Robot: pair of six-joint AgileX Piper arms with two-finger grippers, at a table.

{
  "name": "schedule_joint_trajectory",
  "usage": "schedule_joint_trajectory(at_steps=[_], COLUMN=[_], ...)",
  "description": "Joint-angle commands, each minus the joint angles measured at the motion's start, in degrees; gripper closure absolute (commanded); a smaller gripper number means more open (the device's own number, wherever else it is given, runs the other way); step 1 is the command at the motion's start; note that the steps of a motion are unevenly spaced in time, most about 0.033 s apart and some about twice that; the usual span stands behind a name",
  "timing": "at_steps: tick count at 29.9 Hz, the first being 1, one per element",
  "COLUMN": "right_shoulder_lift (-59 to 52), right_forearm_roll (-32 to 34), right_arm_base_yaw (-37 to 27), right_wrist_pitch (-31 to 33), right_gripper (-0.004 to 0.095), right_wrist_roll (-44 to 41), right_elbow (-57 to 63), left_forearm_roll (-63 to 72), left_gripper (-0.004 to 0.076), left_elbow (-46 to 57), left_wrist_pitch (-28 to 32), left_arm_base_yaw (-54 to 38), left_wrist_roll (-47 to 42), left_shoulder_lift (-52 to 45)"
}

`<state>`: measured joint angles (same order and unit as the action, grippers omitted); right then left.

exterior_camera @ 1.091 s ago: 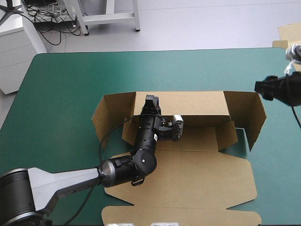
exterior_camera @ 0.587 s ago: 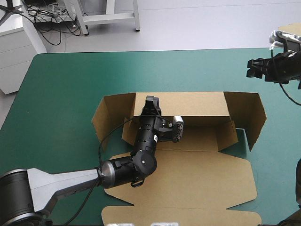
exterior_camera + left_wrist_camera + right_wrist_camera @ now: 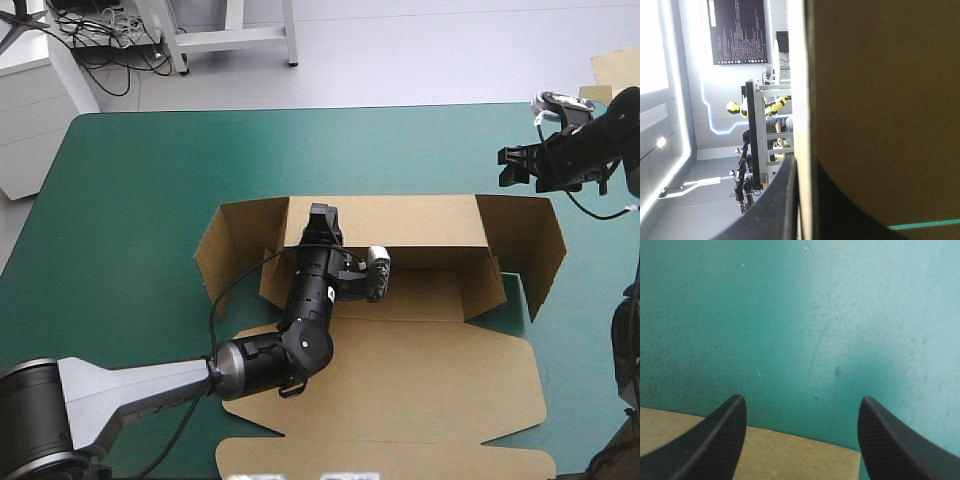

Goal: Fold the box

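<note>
Open teal-green tabletop at left, left gripper, jaws clamped on the back wall of the box, mid-tabletop, lid flat toward the near edge, right gripper raised by the box's far right corner, jaws apart

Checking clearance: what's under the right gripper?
The open right gripper hangs over bare teal-green cover, with an edge of the box between its finger bases. Anything beneath that board is covered.
</note>
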<state>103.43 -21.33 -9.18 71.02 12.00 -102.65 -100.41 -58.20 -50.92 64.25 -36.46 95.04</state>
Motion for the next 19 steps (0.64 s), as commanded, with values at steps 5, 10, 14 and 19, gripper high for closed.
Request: schedule_joint_trajectory(at_steps=[5, 10, 14, 19], right_shoulder_lift=[-4.9, -6.8, -8.5, -11.3], right_forearm_roll=[1.6, 1.7, 1.2, 0.4], right_arm_base_yaw=[0.0, 0.0, 0.0, 0.0], right_wrist_pitch=[0.8, 0.8, 0.8, 0.8], right_gripper=[0.0378, 0.0399, 0.0399, 0.0401], right_wrist_roll=[-1.9, -1.2, -0.4, -0.1], right_elbow=[1.5, 5.8, 8.6, 10.8], left_forearm_roll=[-2.8, -2.8, -2.8, -2.8], left_gripper=[0.0734, 0.0734, 0.0734, 0.0734], left_elbow=[-0.7, -0.7, -0.7, -0.7], left_wrist_pitch=[2.9, 3.0, 3.0, 3.0], left_arm_base_yaw=[1.1, 1.1, 1.1, 1.1], left_wrist_roll=[-0.3, -0.3, -0.3, -0.3], left_shoulder_lift=[-1.4, -1.4, -1.4, -1.4])
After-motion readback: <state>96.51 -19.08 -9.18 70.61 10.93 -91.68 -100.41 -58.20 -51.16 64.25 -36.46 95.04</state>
